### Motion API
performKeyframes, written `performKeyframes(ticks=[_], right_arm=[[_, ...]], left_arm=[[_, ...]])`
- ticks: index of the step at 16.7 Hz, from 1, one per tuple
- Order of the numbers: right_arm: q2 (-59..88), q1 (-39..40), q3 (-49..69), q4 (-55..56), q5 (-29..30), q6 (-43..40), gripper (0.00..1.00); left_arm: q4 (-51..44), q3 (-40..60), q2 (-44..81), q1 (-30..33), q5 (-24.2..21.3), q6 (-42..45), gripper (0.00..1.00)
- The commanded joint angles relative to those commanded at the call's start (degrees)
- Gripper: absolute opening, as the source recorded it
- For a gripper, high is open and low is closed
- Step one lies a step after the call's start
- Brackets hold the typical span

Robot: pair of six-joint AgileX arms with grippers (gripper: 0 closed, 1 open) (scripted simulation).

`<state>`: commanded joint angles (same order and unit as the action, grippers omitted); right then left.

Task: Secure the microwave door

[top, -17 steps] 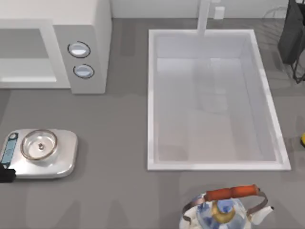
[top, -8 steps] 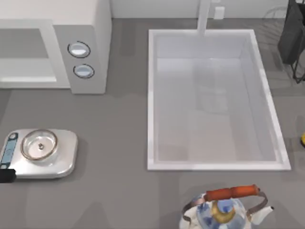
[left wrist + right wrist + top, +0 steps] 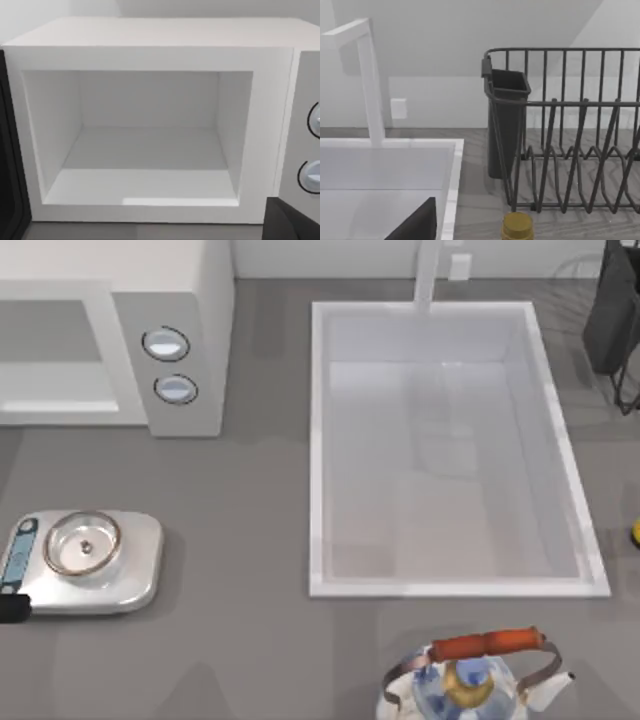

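Facing the near side of the table, the microwave sits at the far left, long axis running left-right, w/ its knob panel at the right end. Two round knobs sit one above the other on that panel. The cavity stands uncovered: pale walls and floor are visible straight in from the left wrist view. A dark upright strip hugs the cavity's left side; can't tell if it's the microwave door swung out on its hinge.

A dark wedge at the edge of the left wrist view, below the knobs, looks like part of the left gripper, which is in front of the microwave; can't tell whether it is released or clenched. Same for the right gripper: a dark wedge over the sink, grip state not readable. That arm is over at the far right, looking toward the dish rack, its dark cutlery cup and the white tap.

On the near left lies a silver scale, w/ a small black piece at its near-left corner. A kettle w/ an orange-brown handle stands near, right of centre, just in front of the sink. A yellow-capped item is near the rack.
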<state>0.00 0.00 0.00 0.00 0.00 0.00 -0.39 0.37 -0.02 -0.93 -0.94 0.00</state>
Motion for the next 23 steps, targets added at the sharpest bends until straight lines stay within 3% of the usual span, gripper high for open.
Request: performKeyframes(ticks=[9, 17, 23], right_arm=[[0.0, 0.0, 0.0, 0.0, 0.0, 0.0, 1.00], [0.0, 0.0, 0.0, 0.0, 0.0, 0.0, 1.00], [0.0, 0.0, 0.0, 0.0, 0.0, 0.0, 1.00]], left_arm=[[-6.1, 5.9, -0.3, -20.0, -20.0, 0.0, 0.00], [-6.6, 6.5, 0.1, -22.5, -22.5, 0.0, 0.00], [-6.6, 10.0, 3.6, -36.2, -36.2, 0.1, 0.00]])
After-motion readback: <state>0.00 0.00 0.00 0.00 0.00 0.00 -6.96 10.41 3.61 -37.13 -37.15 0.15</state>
